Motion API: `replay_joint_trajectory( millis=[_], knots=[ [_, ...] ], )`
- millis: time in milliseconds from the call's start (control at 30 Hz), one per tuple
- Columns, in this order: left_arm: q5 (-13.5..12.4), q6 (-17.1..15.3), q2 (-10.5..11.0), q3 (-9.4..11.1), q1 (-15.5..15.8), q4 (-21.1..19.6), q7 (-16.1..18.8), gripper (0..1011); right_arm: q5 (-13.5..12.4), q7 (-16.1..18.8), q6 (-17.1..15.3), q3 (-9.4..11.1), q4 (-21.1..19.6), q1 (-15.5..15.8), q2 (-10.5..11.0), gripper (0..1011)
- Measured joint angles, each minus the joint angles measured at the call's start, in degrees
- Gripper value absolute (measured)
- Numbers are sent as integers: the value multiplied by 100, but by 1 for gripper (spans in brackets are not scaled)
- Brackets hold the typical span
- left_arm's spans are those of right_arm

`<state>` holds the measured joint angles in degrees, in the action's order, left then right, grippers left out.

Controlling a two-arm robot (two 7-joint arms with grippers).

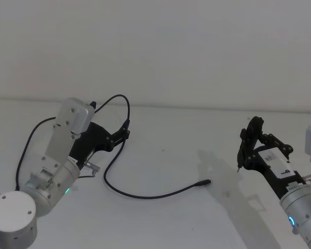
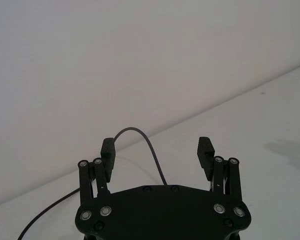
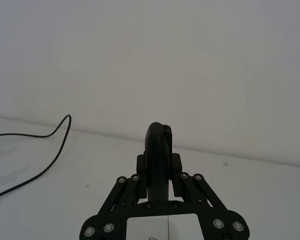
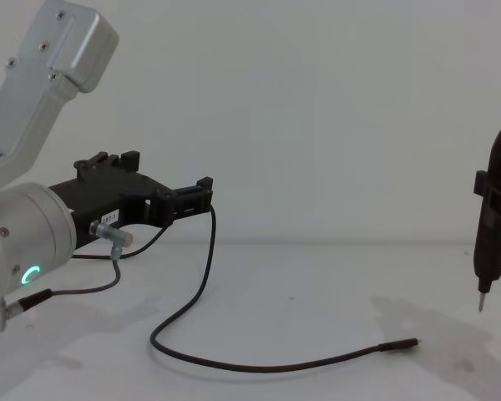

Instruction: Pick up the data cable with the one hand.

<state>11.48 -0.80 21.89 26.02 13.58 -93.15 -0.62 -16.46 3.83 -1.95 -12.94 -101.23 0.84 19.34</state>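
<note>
Over the white counter [image 1: 166, 155], we see the left end effector [image 2: 156, 150] spread wide, gripping nothing, the data cable [image 1: 145, 196] arching up between its fingers [image 2: 108, 152], then looping across the counter. The right end effector [image 3: 160, 170], well apart, clamps a pen-like tool [image 4: 491, 225]; the chest view shows its pale tip [image 4: 482, 306] pointing down. The cable's plug [image 1: 203, 182] lies between them.

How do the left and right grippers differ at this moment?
The left gripper is open, the data cable passing between its fingers; the right gripper is shut on a black pen-like tool. The left gripper reaches level; the right gripper points its tool downward. Both are black.
</note>
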Motion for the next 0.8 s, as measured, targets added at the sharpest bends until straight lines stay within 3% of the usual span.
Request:
replay_joint_trajectory(
  millis=[800],
  knots=[
    [0, 0, 0, 0, 0, -3, 0, 1002, 0, 0, 0, 0, 0, 0, 0, 268]
  ],
)
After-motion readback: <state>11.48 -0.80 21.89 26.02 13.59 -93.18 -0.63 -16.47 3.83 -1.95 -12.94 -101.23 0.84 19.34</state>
